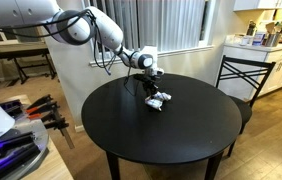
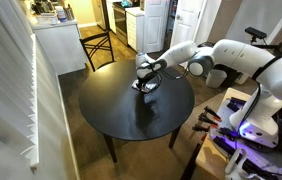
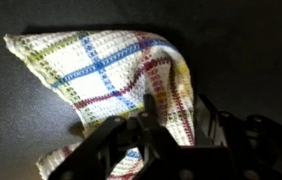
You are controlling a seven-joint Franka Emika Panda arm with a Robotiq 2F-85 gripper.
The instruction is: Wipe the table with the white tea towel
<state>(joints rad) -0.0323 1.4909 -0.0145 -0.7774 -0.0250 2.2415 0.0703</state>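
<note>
On the round black table (image 1: 171, 135) in an exterior view, the white tea towel with coloured check stripes (image 1: 157, 101) sits bunched under the gripper (image 1: 152, 94). It's just a pale blob there, and likewise in an exterior view from higher up, towel (image 2: 147, 88). Wrist view: blue, red and yellow-green lines, with dark fingers (image 3: 106, 145) opening over its lower fold, which is cut off at the bottom.

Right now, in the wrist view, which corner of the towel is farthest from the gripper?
The top-left corner of the towel, lying flat on the table. The rest of the cloth bunches up or hides close to the gripper.
</note>
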